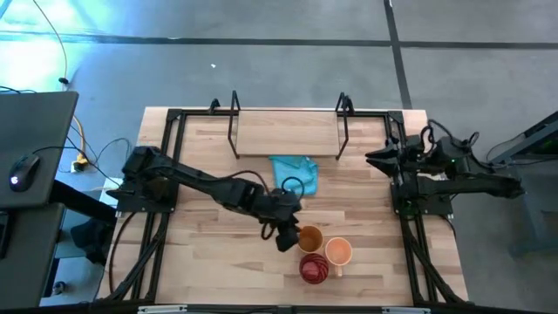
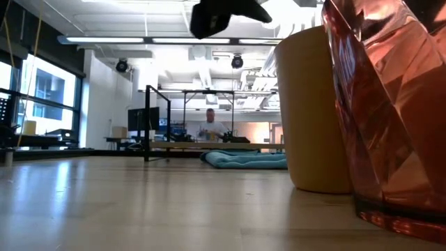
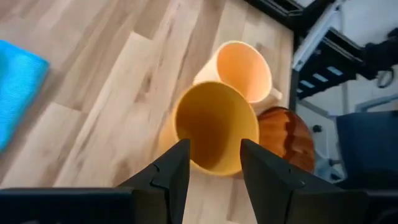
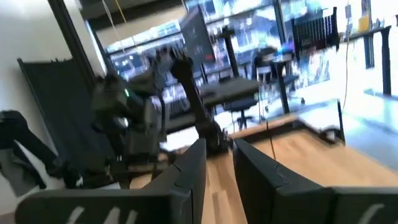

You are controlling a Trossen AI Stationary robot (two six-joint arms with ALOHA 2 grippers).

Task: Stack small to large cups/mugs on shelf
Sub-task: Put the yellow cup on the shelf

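Observation:
The mustard-tan tumbler (image 1: 310, 237) stands upright on the tabletop, with the bright orange mug (image 1: 338, 251) and the dark red ribbed cup (image 1: 315, 268) close beside it toward the near edge. My left gripper (image 1: 290, 235) hangs open just left of and above the tumbler. In the left wrist view the left gripper (image 3: 214, 158) has its fingers framing the tumbler's rim (image 3: 214, 127). In the low view that gripper (image 2: 226, 17) stays above the table, apart from the tumbler (image 2: 313, 104). The shelf (image 1: 288, 133) stands at the far edge. My right gripper (image 1: 372, 157) waits at the right side, fingers a narrow gap apart (image 4: 219, 149).
A crumpled blue cloth (image 1: 295, 173) lies between the shelf and the cups. The red cup (image 2: 390, 104) fills the low view's right side. Bare tabletop (image 1: 209, 253) lies left of the cups. A person sits in the room beyond the table (image 2: 210, 125).

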